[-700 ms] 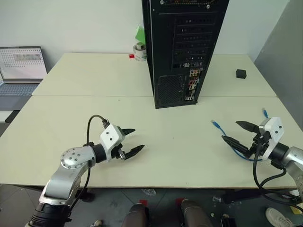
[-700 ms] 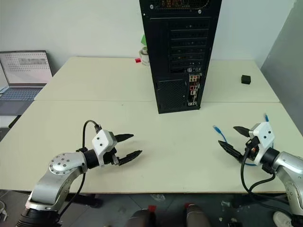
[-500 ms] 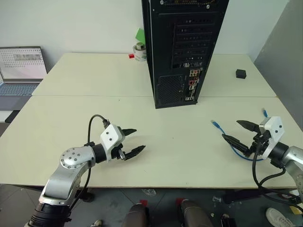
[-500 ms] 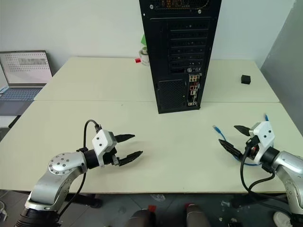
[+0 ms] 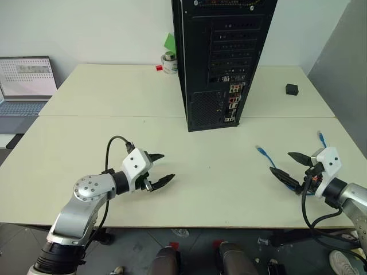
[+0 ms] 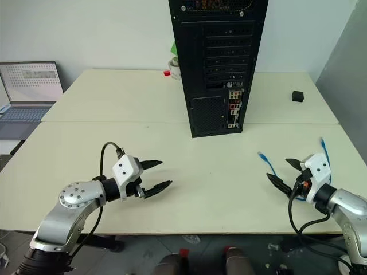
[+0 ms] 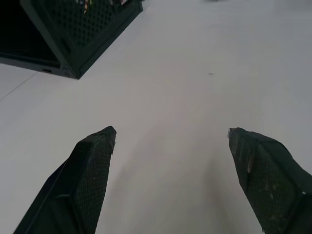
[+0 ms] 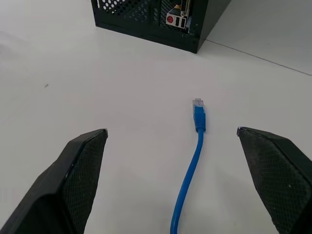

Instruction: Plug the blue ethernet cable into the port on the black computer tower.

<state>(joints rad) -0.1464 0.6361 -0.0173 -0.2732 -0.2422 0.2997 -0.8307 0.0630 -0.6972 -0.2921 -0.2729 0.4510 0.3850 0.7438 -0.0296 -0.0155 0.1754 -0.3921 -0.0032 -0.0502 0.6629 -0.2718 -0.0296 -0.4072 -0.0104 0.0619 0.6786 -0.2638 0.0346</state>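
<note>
The black computer tower stands upright at the middle back of the table, its rear face with coloured ports turned toward me. The blue ethernet cable lies on the table at the right, with one plug pointing toward the tower and the other end near the right edge. My right gripper hovers open over the cable's middle, a finger on each side and nothing held. In the right wrist view the plug lies between the fingers. My left gripper is open and empty at the front left.
A laptop sits off the table's left end. A tape roll and a small red item lie behind the tower's left side. A small black cube rests at the back right. A seam joins two tabletops.
My right gripper has sunk a little toward the table over the cable, uncovering the cable's far end. The left gripper has barely moved.
</note>
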